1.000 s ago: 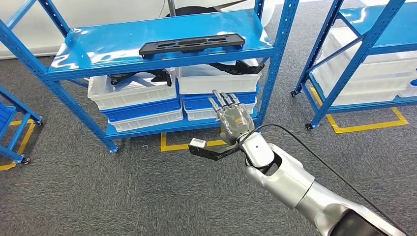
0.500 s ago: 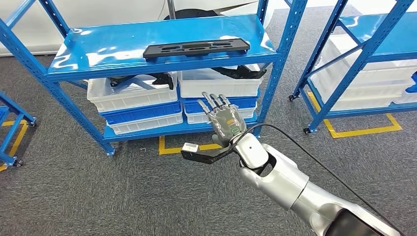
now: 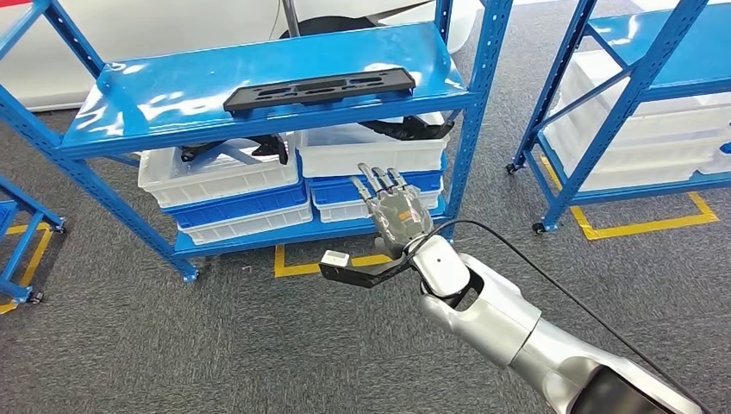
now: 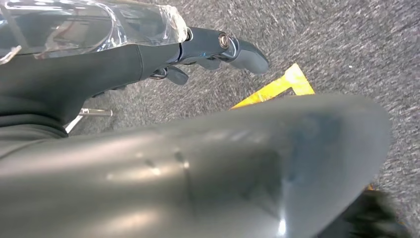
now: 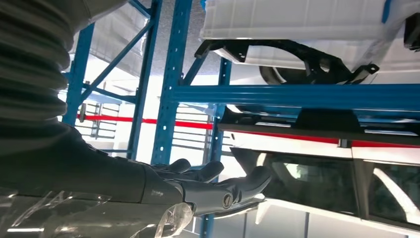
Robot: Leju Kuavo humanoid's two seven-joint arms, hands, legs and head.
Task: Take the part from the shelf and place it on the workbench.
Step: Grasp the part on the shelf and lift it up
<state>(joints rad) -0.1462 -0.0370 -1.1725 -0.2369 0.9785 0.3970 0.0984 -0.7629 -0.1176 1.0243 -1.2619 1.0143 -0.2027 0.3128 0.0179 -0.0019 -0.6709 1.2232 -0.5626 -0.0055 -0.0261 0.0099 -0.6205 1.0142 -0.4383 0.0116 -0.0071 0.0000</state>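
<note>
The part [image 3: 320,87] lies flat along the front edge of the upper shelf [image 3: 172,95], toward its right end. The right robot hand [image 3: 396,213] is raised in front of it, fingers straight, holding nothing. It should move forward over the shelf edge, then grip the part's middle.

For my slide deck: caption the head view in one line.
Open right robot hand raised before the blue shelf, in front of the long black part lying on its top level.

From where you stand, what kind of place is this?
Likely a factory or warehouse parts store: blue steel racks, stacked white and blue bins, yellow floor tape, and a black part on the shelf.
</note>
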